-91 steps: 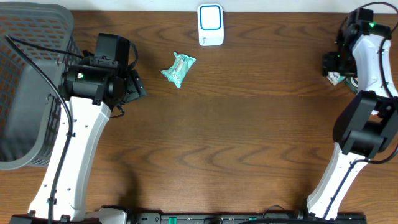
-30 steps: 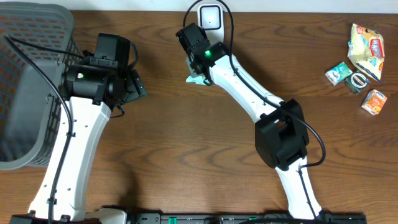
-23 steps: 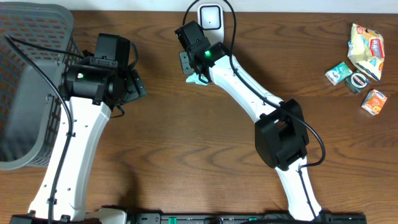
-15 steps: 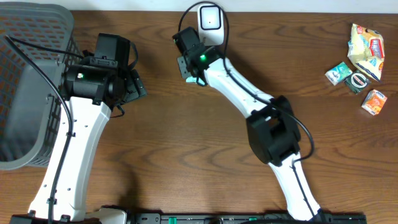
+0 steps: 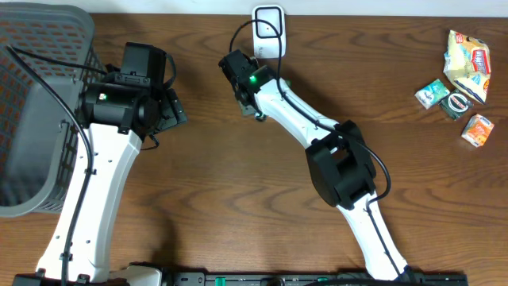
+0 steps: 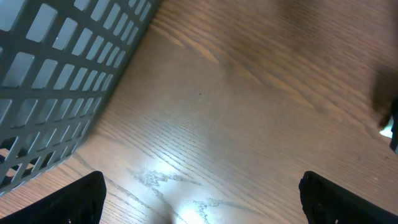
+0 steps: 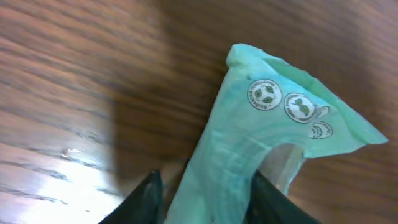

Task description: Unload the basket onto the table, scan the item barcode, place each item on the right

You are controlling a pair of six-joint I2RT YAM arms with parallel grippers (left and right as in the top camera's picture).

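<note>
"The right gripper (image 7: 208,196) had swung across onto the green packet (image 7: 249,143), jaws narrowing either side. Whether it was gripped yet, I couldn't tell."

"The packet lay on the table (image 5: 238,199) near the scanner (image 5: 269,32), unscanned. The left gripper (image 6: 199,199) hung wide apart."

Surface (image 5: 238,199): brown wood, grain you can follow, satin with glare spots.
Packet (image 7: 261,143): thin green plastic film, creased, glossy.
Basket (image 5: 32,48): grey plastic lattice, matt.
Scanner (image 5: 276,46): smooth white plastic.
Right arm shell (image 5: 294,117): smooth white plastic, matt black joints.
</note>
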